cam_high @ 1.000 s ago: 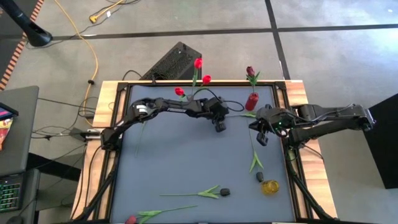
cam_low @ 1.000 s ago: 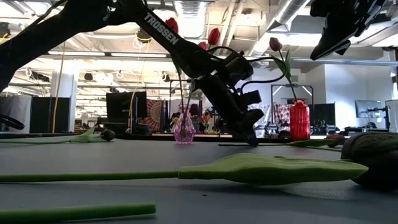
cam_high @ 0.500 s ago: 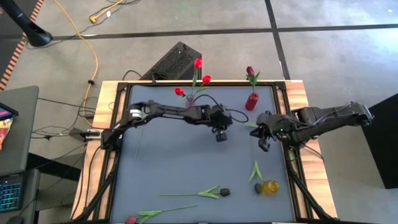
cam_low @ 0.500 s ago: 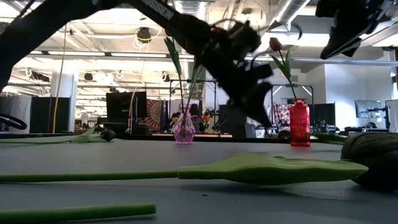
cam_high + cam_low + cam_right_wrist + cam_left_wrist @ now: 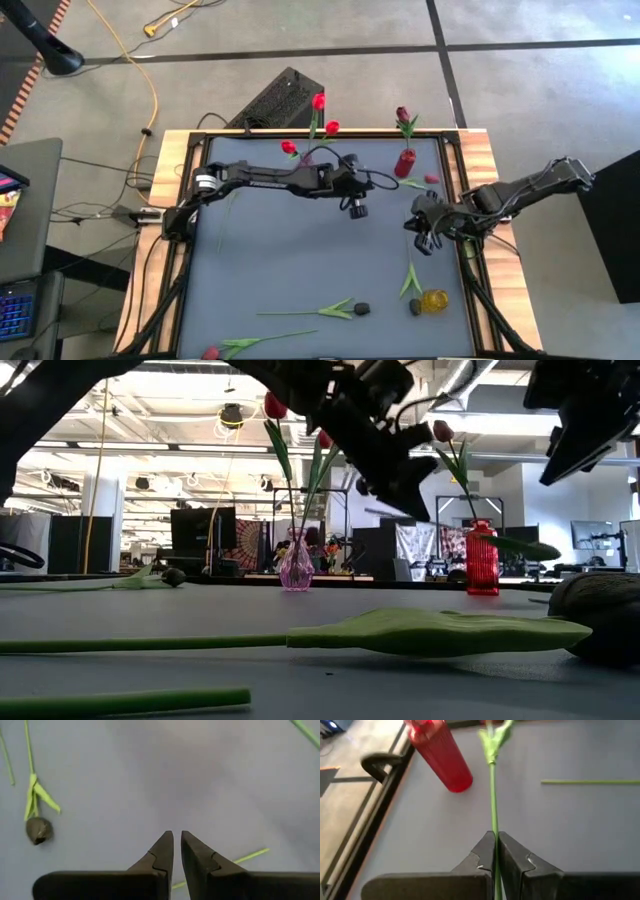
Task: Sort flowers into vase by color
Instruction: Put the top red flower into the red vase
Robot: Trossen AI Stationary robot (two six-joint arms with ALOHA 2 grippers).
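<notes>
The left tool point(image 5: 495, 851) is clamped shut on a thin green flower stem point(image 5: 492, 795), which runs straight out from between the fingers to a pair of leaves; the head is cut off at the edge of that view, so I can't say what colour it is. From above, that tool point(image 5: 356, 208) hangs over the middle of the counter point(image 5: 280, 260), a bit toward the far edge, and just beside the red vase point(image 5: 405, 162).

The right tool point(image 5: 177, 847) has its fingers nearly together with only a narrow slit between them and nothing in it. It sits up off the counter near the right edge point(image 5: 427, 238).

Flowers are split up like this: the pink vase point(image 5: 296, 568) at the far edge holds bright red tulips point(image 5: 318, 101), three heads visible from above. The red vase holds one dark maroon tulip point(image 5: 402, 115) with a leafy stem.

Still loose on the counter: a black-headed tulip point(image 5: 361, 309) lying flat near the front edge with its long stem pointing toward the left side, another dark-headed one point(image 5: 416, 283) near the right edge next to a small yellow vase point(image 5: 434, 300) standing upright, and a red-headed one point(image 5: 211, 353) right at the front edge toward the left corner. The right wrist view catches a dark tulip head point(image 5: 38, 830) with its leaves lying on the grey surface.
</notes>
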